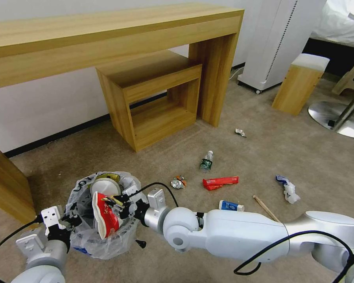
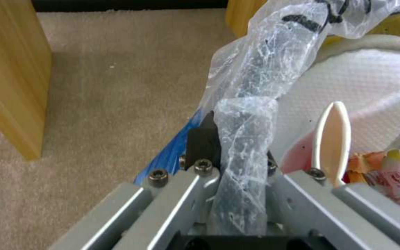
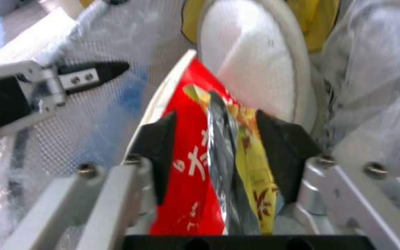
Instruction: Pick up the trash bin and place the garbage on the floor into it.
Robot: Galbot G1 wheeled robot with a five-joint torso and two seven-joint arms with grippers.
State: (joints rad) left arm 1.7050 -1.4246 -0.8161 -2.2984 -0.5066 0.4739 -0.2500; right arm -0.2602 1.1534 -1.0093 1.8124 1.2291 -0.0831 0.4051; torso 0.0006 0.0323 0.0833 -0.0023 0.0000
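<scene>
Over the trash bin (image 1: 102, 214), whose bag rim the left gripper (image 1: 69, 221) is pinching, the right gripper (image 3: 218, 152) is opening above a red carton (image 3: 188, 173); more garbage is lying on the carpet (image 1: 263, 157).

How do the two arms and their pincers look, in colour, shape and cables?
Both arms are glossy white and silver-grey with rounded joints. Each carries a loose black cable. The left pincer and right pincer have grey metal links with visible screws, black fingertips and a white bracket at the wrist.

Red carton (image 1: 104, 215), white slipper (image 1: 105, 187), translucent black-lettered bin bag (image 1: 79, 193)
</scene>
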